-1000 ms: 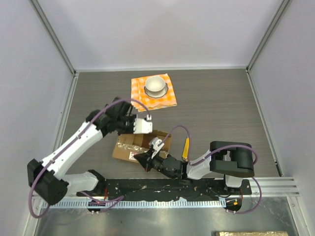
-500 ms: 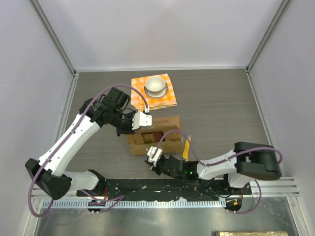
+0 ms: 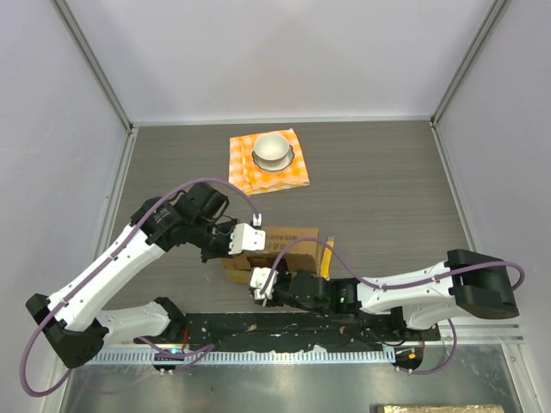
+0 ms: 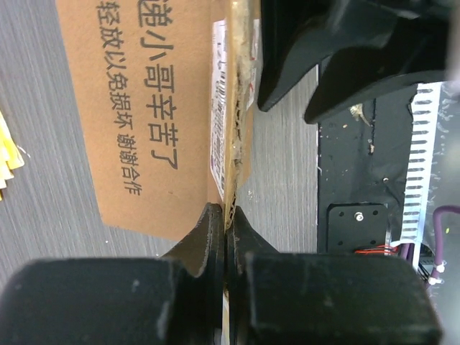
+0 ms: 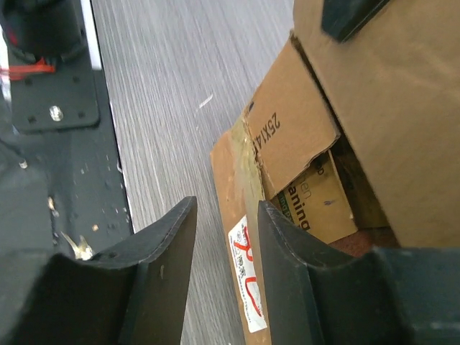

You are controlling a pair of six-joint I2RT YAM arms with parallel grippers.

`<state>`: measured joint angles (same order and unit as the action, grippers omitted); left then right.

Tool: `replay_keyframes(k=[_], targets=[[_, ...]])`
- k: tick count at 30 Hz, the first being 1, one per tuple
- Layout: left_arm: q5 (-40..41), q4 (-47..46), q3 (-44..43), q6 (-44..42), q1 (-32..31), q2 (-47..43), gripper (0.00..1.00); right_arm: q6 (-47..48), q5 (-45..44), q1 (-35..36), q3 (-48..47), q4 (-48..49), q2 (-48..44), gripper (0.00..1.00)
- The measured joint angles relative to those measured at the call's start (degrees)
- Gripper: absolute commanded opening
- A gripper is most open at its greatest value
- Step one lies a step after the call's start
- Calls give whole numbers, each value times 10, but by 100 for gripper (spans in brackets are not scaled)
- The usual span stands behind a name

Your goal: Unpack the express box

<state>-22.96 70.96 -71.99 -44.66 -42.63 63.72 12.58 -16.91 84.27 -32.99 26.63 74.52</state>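
The express box (image 3: 288, 241), brown cardboard, lies in front of the arm bases with its flaps loose. My left gripper (image 3: 249, 240) is shut on the thin edge of one flap (image 4: 230, 172), next to the white shipping label (image 4: 218, 108). My right gripper (image 3: 259, 286) is open at the box's near left corner. In the right wrist view its fingers (image 5: 287, 251) straddle a flap bearing the white red-marked sticker (image 5: 248, 291) without closing on it. Inside the open box I see a tan printed label (image 5: 316, 205) and a reddish-brown surface (image 5: 363, 241).
An orange checked cloth (image 3: 288, 170) with a white bowl (image 3: 272, 148) lies behind the box. A yellow object (image 3: 325, 256) sits just right of the box. The black base rail (image 3: 301, 331) runs close along the near side.
The box has shifted right and turned, pulled by my left gripper holding its flap. My right gripper has moved up and slightly right to the box's near corner.
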Motion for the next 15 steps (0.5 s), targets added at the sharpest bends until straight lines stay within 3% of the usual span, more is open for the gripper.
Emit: replay_keyframes(k=[11,15], targets=[[-1,4,-11,42,-57,39,0,124,-37,12,6,-30,56,45],[-3,15,-40,42,-60,86,0,145,-40,14,8,-28,71,38]])
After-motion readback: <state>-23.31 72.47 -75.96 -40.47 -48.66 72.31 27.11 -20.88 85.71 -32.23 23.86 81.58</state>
